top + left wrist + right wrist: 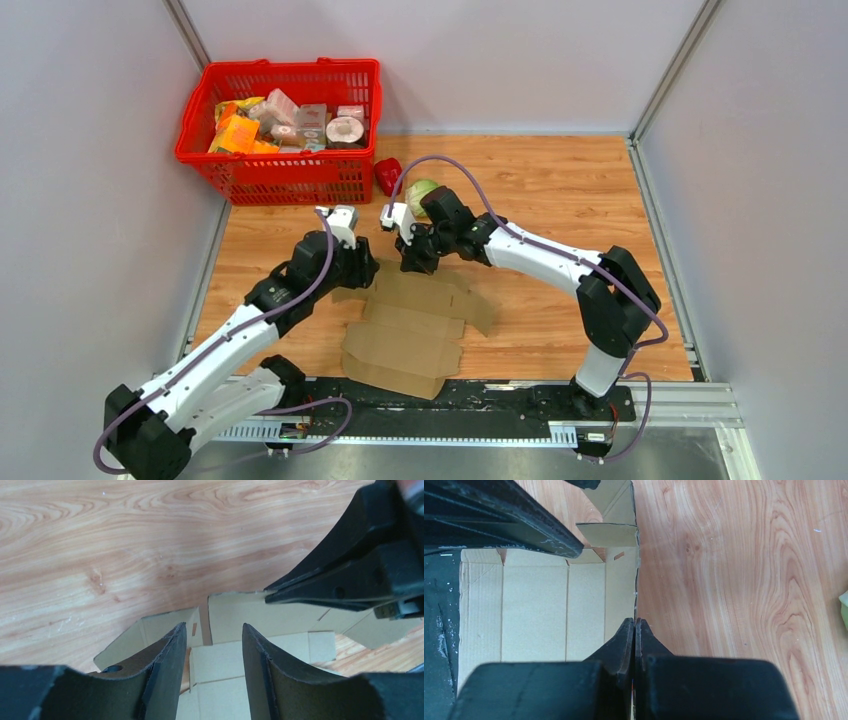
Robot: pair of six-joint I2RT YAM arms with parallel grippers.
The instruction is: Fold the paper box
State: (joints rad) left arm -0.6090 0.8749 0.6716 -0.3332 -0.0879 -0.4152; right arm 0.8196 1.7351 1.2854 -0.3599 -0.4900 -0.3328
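Box lies opened out flat on the bench, near middle, between the two arms, its near edge at the base rail. Right jaws clenched on the box's far edge: in the right wrist view the fingers meet tight with the cardboard edge running straight into them, and box panels and creases lie to their left. Left jaws released with a wide gap, fingers over the box at its far-left flaps, gripping nothing; can't tell if they touch the cardboard. The two jaws sit close together, the right ones showing up-right in the left wrist view, nipping a flap edge. Left arm reaches in from near left, right arm from the right. Cabbage just behind the right wrist, small red item beside it. Red basket of packages at far left, well apart from the box.
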